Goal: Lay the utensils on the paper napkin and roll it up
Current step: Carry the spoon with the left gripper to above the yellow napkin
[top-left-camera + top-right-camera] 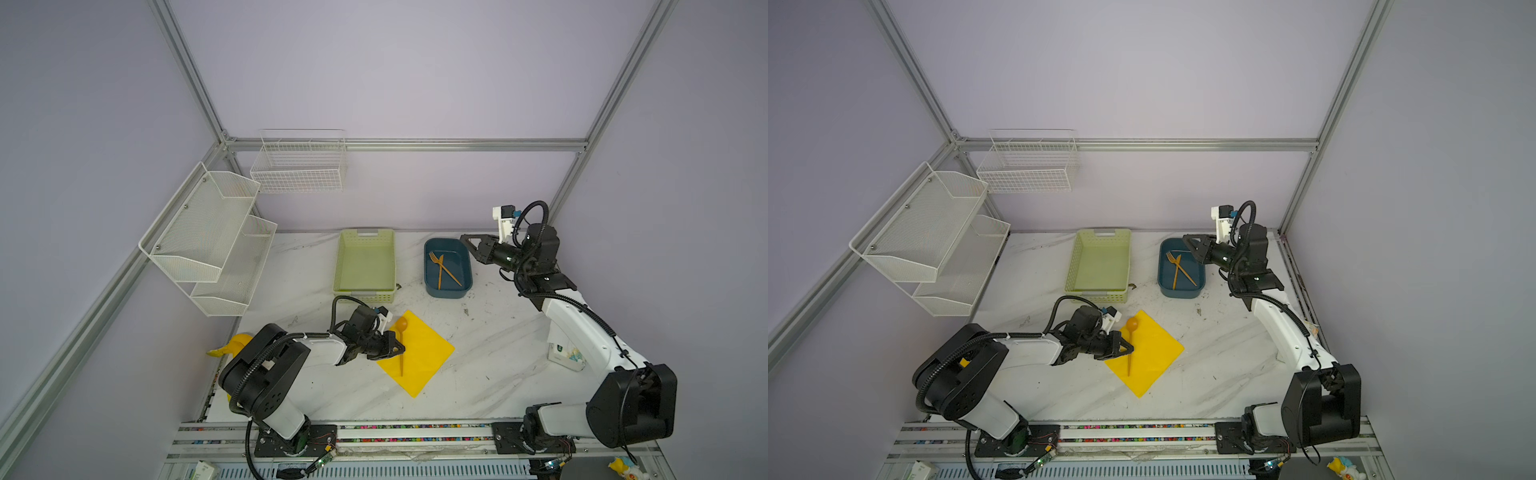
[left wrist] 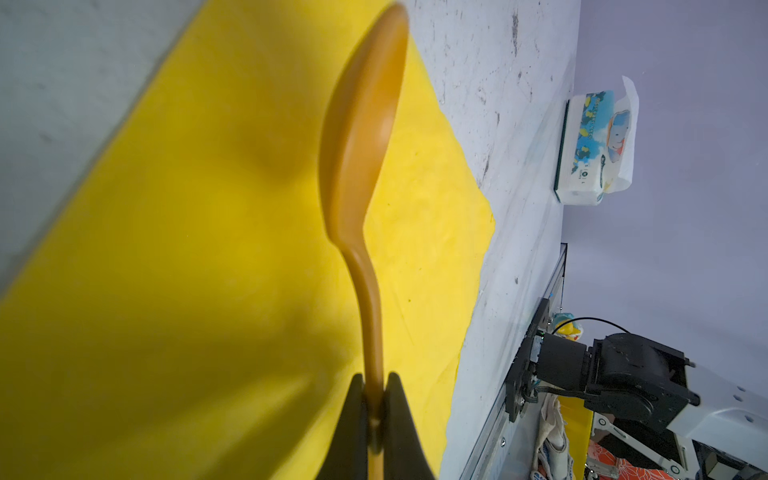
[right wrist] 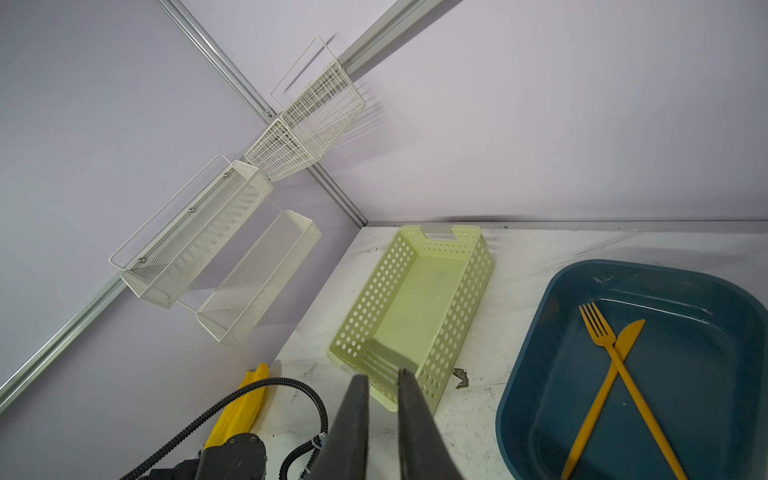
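Clamping the spoon [image 2: 357, 166] mid-handle, the left tool [image 2: 376, 384] hangs over the paper napkin [image 1: 424, 357] — right tool [image 3: 383, 378] ajar, empty.

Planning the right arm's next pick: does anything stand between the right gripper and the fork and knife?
Nothing visible does. The right gripper hovers empty near the far corner of the blue tray, where the fork and knife lie crossed and uncovered. Only the tray's low rim sits between them.

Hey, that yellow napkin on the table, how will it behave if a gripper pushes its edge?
Probably floppy: the napkin looks thin, lying flat with faint wrinkles in the left wrist view. Likely light, so a push may slide or crumple it on the smooth table rather than roll it.
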`<state>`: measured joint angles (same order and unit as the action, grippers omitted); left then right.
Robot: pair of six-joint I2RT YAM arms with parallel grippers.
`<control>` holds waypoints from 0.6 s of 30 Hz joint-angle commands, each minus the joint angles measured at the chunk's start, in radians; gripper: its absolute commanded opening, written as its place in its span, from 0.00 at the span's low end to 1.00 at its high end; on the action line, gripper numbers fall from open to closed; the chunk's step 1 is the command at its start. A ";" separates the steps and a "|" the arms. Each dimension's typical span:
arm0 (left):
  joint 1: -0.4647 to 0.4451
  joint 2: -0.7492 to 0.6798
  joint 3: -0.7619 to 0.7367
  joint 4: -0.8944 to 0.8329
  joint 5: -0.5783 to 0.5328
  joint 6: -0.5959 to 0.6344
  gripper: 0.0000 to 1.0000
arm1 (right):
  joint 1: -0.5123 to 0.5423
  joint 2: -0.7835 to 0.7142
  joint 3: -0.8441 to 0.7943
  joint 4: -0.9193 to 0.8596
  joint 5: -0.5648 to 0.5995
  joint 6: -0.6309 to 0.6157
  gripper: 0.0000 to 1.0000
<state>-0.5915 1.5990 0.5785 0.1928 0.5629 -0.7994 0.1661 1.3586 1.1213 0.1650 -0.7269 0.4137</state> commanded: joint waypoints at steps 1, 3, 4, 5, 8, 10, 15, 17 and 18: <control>-0.005 -0.005 0.048 -0.006 -0.003 0.032 0.03 | -0.004 -0.004 0.008 0.007 -0.020 -0.009 0.18; -0.005 -0.011 0.055 -0.013 -0.007 0.035 0.03 | -0.004 -0.004 0.009 0.007 -0.021 -0.009 0.18; -0.005 -0.011 0.060 -0.017 -0.009 0.038 0.03 | -0.004 -0.003 0.012 0.007 -0.021 -0.009 0.18; -0.004 -0.011 0.065 -0.020 -0.011 0.038 0.03 | -0.004 -0.003 0.012 0.007 -0.021 -0.009 0.18; -0.004 -0.008 0.084 -0.033 -0.011 0.039 0.03 | -0.004 -0.001 0.014 0.007 -0.023 -0.009 0.18; -0.002 -0.004 0.092 -0.032 -0.009 0.037 0.03 | -0.004 -0.002 0.014 0.007 -0.023 -0.009 0.18; 0.002 -0.001 0.093 0.012 0.009 0.013 0.03 | -0.004 -0.007 0.014 0.005 -0.022 -0.008 0.18; 0.004 0.001 0.096 0.022 0.012 0.004 0.04 | -0.004 -0.010 0.014 0.005 -0.021 -0.009 0.18; 0.004 0.000 0.099 0.025 0.013 0.000 0.03 | -0.004 -0.010 0.014 0.004 -0.021 -0.009 0.18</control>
<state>-0.5911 1.5990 0.5991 0.1703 0.5556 -0.7937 0.1661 1.3594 1.1213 0.1650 -0.7334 0.4137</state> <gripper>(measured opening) 0.059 0.183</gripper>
